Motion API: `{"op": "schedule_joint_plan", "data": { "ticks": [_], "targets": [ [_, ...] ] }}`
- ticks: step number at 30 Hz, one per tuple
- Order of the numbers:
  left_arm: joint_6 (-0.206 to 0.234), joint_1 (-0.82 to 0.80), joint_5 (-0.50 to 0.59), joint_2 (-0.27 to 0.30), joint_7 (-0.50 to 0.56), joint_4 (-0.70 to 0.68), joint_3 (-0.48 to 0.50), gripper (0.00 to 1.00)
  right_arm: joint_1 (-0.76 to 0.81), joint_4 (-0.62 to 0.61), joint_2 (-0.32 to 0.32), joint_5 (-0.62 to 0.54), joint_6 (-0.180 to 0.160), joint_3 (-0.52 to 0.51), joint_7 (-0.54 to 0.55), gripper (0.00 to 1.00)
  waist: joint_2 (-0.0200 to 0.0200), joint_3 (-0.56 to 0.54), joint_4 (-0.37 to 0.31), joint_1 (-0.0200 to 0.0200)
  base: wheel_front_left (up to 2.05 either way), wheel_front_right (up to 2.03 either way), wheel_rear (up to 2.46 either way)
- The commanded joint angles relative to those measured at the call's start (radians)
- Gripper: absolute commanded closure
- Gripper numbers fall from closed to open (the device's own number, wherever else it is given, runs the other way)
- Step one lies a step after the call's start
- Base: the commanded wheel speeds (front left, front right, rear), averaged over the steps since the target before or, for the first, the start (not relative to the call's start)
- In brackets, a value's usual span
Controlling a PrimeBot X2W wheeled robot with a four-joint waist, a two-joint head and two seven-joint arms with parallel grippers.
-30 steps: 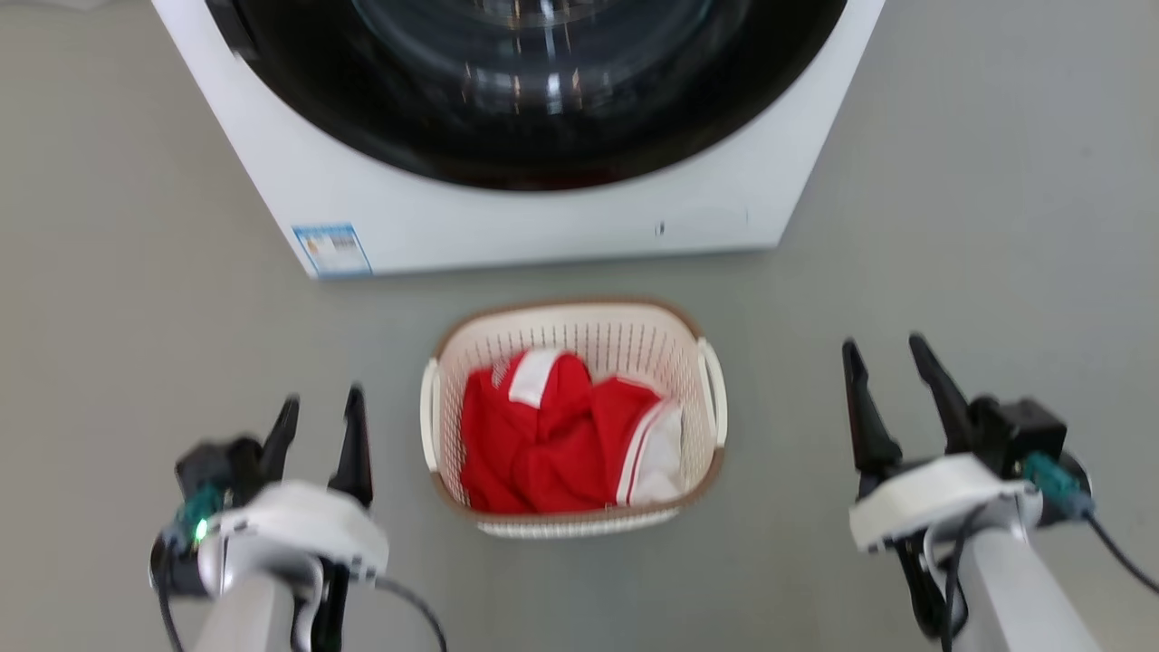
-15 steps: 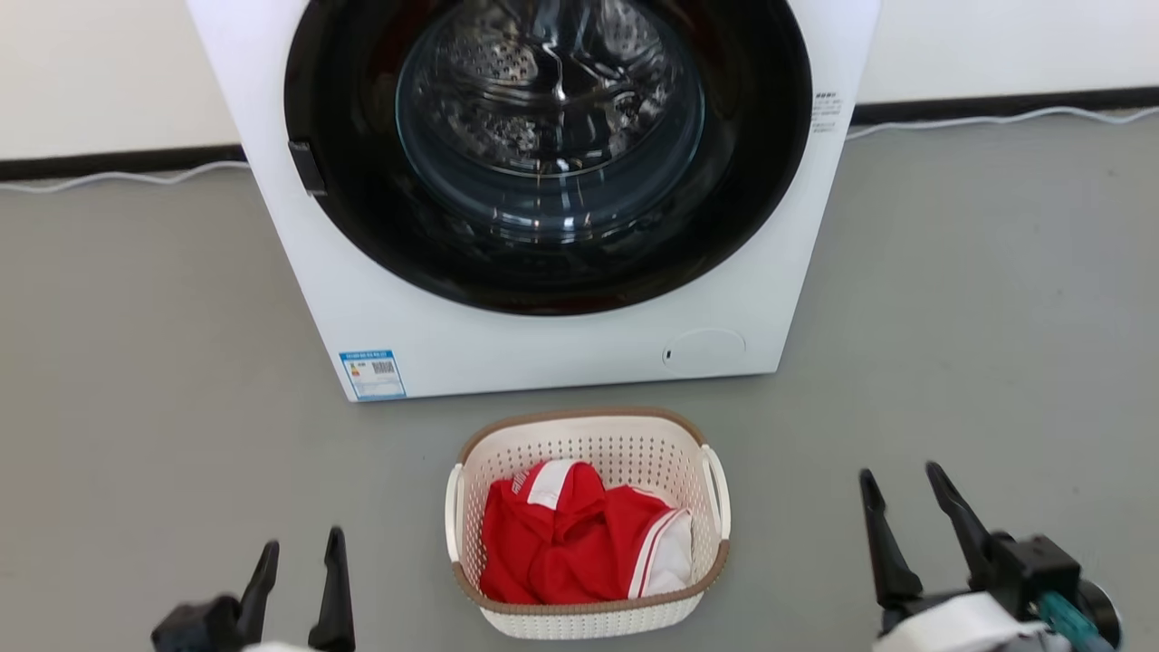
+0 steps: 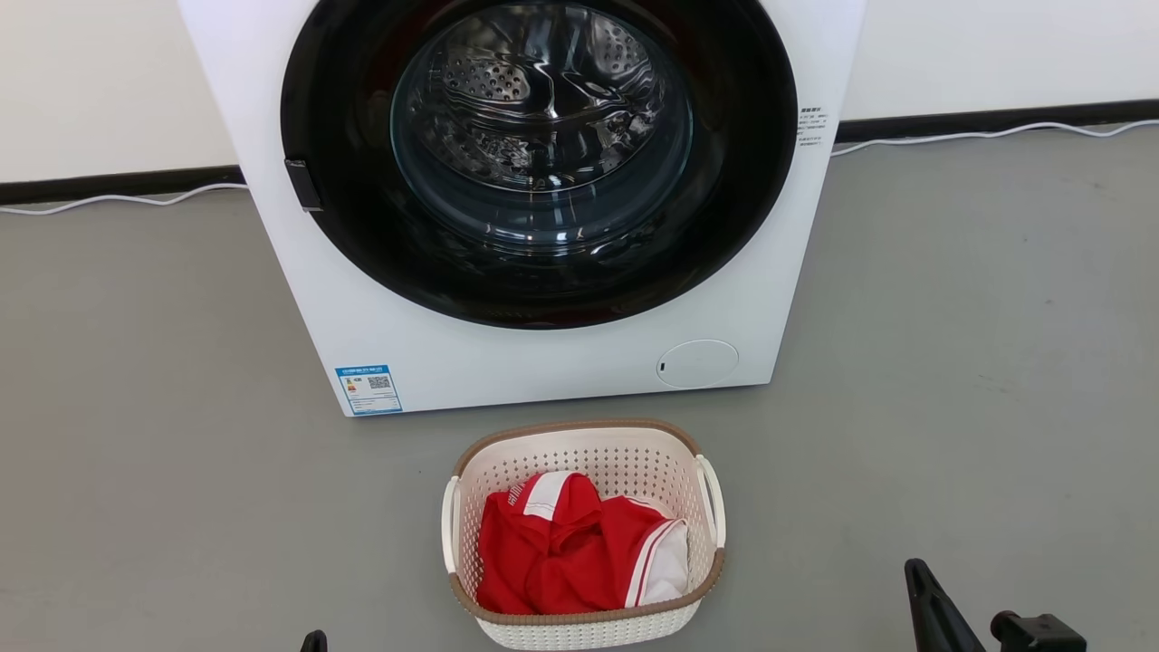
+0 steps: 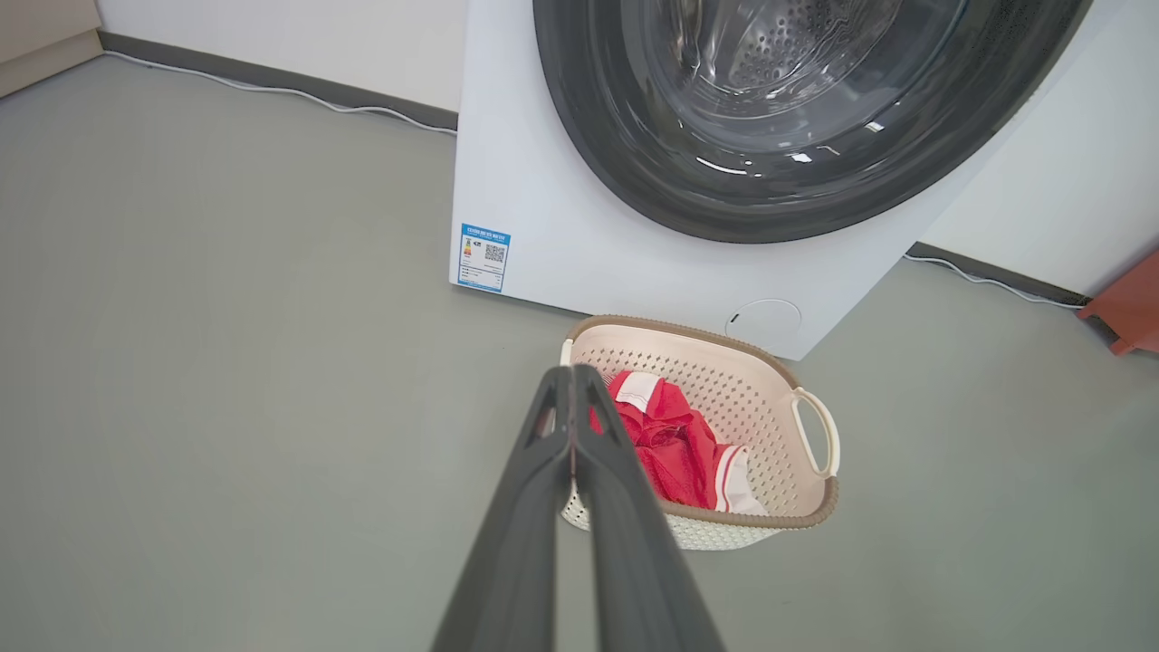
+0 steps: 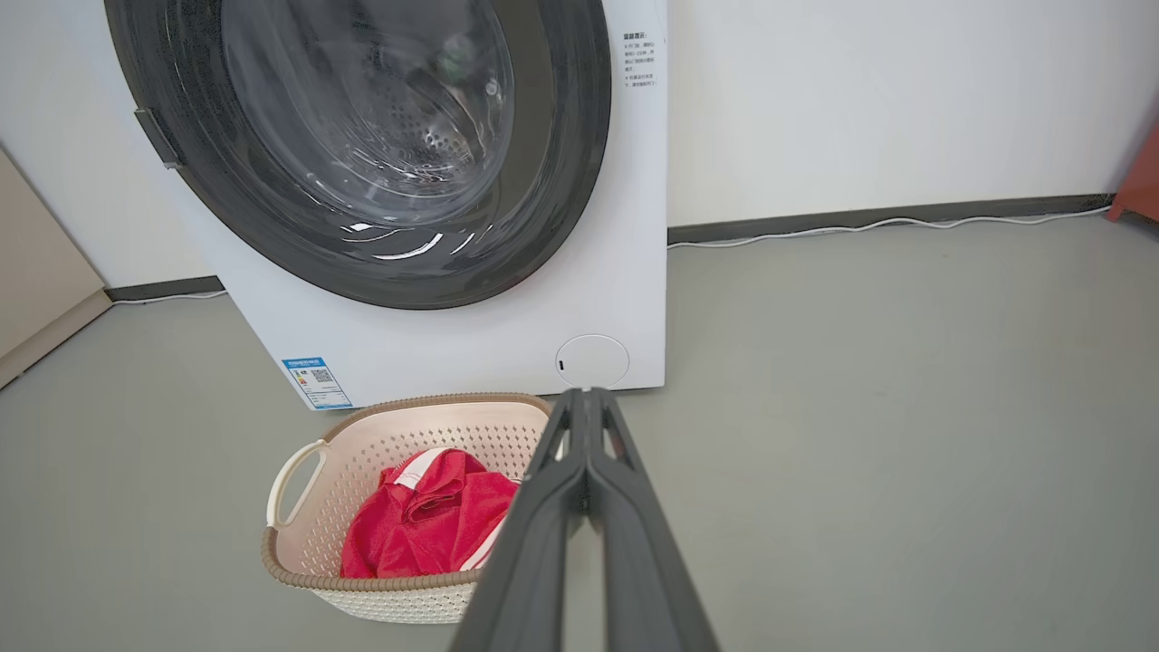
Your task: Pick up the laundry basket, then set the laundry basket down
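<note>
Centrally, laundry basket (image 3: 589, 457) near washer (image 3: 507, 371), floor (image 3: 951, 362) around

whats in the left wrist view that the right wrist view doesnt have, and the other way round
Left wrist view: the left gripper, fingers together, and the laundry basket with its right-side loop handle in full.

Right wrist view: the right gripper, fingers together, the left-side loop handle in full, the dark door latch and printed text on the washing machine.

Both: the basket on the grey floor before the machine, red garment inside, blue label, round cover, white cable.
</note>
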Motion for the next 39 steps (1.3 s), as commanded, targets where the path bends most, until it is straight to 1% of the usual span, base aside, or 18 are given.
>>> {"op": "schedule_joint_plan", "data": {
  "ticks": [1,4,7,9,39],
  "targets": [
    [-0.002,-0.025,-0.026,0.003,0.007,-0.023,0.006,1.00,-0.027,-0.020,-0.003,0.032,0.000,-0.004,0.008,1.00,-0.0001,0.000,0.001,0.0009,0.00,0.00,0.00],
    [-0.003,-0.030,-0.059,0.003,0.016,-0.027,0.007,1.00,-0.030,-0.024,-0.003,0.071,0.000,-0.004,0.016,1.00,-0.0001,-0.001,0.003,0.0023,0.00,0.00,0.00],
    [-0.005,-0.035,-0.091,0.004,0.023,-0.029,0.007,1.00,-0.033,-0.027,-0.003,0.108,0.000,-0.004,0.024,1.00,-0.0001,0.001,0.005,0.0004,0.00,0.00,0.00],
    [-0.006,-0.040,-0.112,0.004,0.029,-0.031,0.007,1.00,-0.036,-0.029,-0.003,0.133,0.000,-0.004,0.029,1.00,-0.0001,0.003,0.006,0.0001,0.00,0.00,0.00],
    [-0.020,-0.102,-0.420,0.010,0.112,-0.051,0.019,1.00,-0.080,-0.050,-0.004,0.496,0.000,-0.010,0.110,1.00,-0.0001,0.012,0.025,0.0000,0.00,0.00,0.00]
  ]
}}
